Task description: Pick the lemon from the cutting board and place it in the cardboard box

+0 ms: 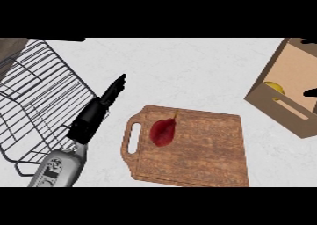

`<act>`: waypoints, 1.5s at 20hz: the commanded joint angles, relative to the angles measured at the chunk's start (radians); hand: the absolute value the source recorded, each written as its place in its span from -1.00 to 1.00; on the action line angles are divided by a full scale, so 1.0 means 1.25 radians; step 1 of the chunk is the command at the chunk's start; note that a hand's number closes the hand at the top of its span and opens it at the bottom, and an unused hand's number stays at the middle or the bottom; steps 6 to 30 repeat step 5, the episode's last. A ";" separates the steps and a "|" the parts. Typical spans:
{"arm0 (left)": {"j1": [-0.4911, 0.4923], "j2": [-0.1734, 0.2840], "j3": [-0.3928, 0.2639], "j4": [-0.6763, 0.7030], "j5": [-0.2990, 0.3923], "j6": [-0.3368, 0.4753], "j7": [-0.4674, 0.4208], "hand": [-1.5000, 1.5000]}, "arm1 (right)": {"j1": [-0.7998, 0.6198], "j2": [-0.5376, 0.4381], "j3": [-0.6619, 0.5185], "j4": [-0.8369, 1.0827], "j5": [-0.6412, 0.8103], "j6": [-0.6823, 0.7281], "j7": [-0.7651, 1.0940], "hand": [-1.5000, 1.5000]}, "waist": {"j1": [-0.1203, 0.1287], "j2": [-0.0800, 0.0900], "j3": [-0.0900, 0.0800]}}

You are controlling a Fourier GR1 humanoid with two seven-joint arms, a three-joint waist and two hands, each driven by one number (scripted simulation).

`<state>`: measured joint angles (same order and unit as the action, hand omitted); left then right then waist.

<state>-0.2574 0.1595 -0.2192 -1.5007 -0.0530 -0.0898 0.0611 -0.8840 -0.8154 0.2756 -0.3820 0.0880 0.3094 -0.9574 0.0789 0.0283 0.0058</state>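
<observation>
the lemon (275,87) lies inside the cardboard box (282,109) at the right of the head view, tucked against the near wall, with only a yellow curve of it showing above the wall's edge. the box sits tilted on the pale surface (186,66), with a slot handle cut in its near wall.

the right hand (314,92) shows only as dark fingertips at the right edge, over the box's inside, just to the right of the lemon and apart from it; whether its fingers are straight or curled cannot be told. another dark bit shows at the box's top right corner.

the left hand (102,103) lies well apart from the lemon, left of the cutting board (199,149), its fingers straight and holding nothing, over the edge of a wire rack (31,96).

a dark red leaf-shaped thing (163,132) lies on the board, near its handle end.
</observation>
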 commanded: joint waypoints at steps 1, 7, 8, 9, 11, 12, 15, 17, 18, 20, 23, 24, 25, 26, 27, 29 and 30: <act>0.003 0.008 0.005 0.001 0.000 -0.006 -0.006 0.00 | -0.016 0.002 -0.068 0.059 -0.100 0.223 -0.057 -1.00 | -0.003 0.003 0.001; -0.010 -0.010 -0.006 -0.010 -0.008 0.007 0.005 0.00 | -0.044 -0.020 -0.117 0.097 -0.172 0.302 0.024 -1.00 | 0.003 0.007 0.003; -0.010 -0.010 -0.006 -0.010 -0.008 0.007 0.005 0.00 | -0.044 -0.020 -0.117 0.097 -0.172 0.302 0.024 -1.00 | 0.003 0.007 0.003; -0.010 -0.010 -0.006 -0.010 -0.008 0.007 0.005 0.00 | -0.044 -0.020 -0.117 0.097 -0.172 0.302 0.024 -1.00 | 0.003 0.007 0.003; -0.010 -0.010 -0.006 -0.010 -0.008 0.007 0.005 0.00 | -0.044 -0.020 -0.117 0.097 -0.172 0.302 0.024 -1.00 | 0.003 0.007 0.003; -0.010 -0.010 -0.006 -0.010 -0.008 0.007 0.005 0.00 | -0.044 -0.020 -0.117 0.097 -0.172 0.302 0.024 -1.00 | 0.003 0.007 0.003; -0.010 -0.010 -0.006 -0.010 -0.008 0.007 0.005 0.00 | -0.044 -0.020 -0.117 0.097 -0.172 0.302 0.024 -1.00 | 0.003 0.007 0.003; -0.010 -0.010 -0.006 -0.010 -0.008 0.007 0.005 0.00 | -0.044 -0.020 -0.117 0.097 -0.172 0.302 0.024 -1.00 | 0.003 0.007 0.003; -0.010 -0.010 -0.006 -0.010 -0.008 0.007 0.005 0.00 | -0.044 -0.020 -0.117 0.097 -0.172 0.302 0.024 -1.00 | 0.003 0.007 0.003; -0.010 -0.010 -0.006 -0.010 -0.008 0.007 0.005 0.00 | -0.044 -0.020 -0.117 0.097 -0.172 0.302 0.024 -1.00 | 0.003 0.007 0.003; -0.010 -0.010 -0.006 -0.010 -0.008 0.007 0.005 0.00 | -0.044 -0.020 -0.117 0.097 -0.172 0.302 0.024 -1.00 | 0.003 0.007 0.003; -0.010 -0.010 -0.006 -0.010 -0.008 0.007 0.005 0.00 | -0.044 -0.020 -0.117 0.097 -0.172 0.302 0.024 -1.00 | 0.003 0.007 0.003; -0.010 -0.010 -0.006 -0.010 -0.008 0.007 0.005 0.00 | -0.044 -0.020 -0.117 0.097 -0.172 0.302 0.024 -1.00 | 0.003 0.007 0.003; -0.010 -0.010 -0.006 -0.010 -0.008 0.007 0.005 0.00 | -0.044 -0.020 -0.117 0.097 -0.172 0.302 0.024 -1.00 | 0.003 0.007 0.003; -0.010 -0.010 -0.006 -0.010 -0.008 0.007 0.005 0.00 | -0.044 -0.020 -0.117 0.097 -0.172 0.302 0.024 -1.00 | 0.003 0.007 0.003; -0.010 -0.010 -0.006 -0.010 -0.008 0.007 0.005 0.00 | -0.044 -0.020 -0.117 0.097 -0.172 0.302 0.024 -1.00 | 0.003 0.007 0.003; -0.010 -0.010 -0.006 -0.010 -0.008 0.007 0.005 0.00 | -0.044 -0.020 -0.117 0.097 -0.172 0.302 0.024 -1.00 | 0.003 0.007 0.003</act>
